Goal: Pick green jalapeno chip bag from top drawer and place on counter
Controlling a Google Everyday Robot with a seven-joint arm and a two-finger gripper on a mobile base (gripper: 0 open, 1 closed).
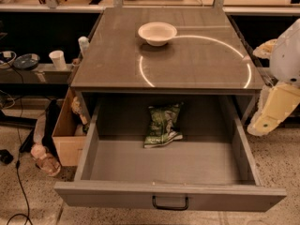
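- Green jalapeno chip bag lies in the open top drawer.
- White bowl sits on the desk.
- Gripper hangs right of the drawer; it is open.

This looks like a lab or workshop. A speckled floor, loose cables and a cardboard box lie well left of the gripper, with cluttered benches beyond. The gripper hangs at the right edge, beside the top drawer.
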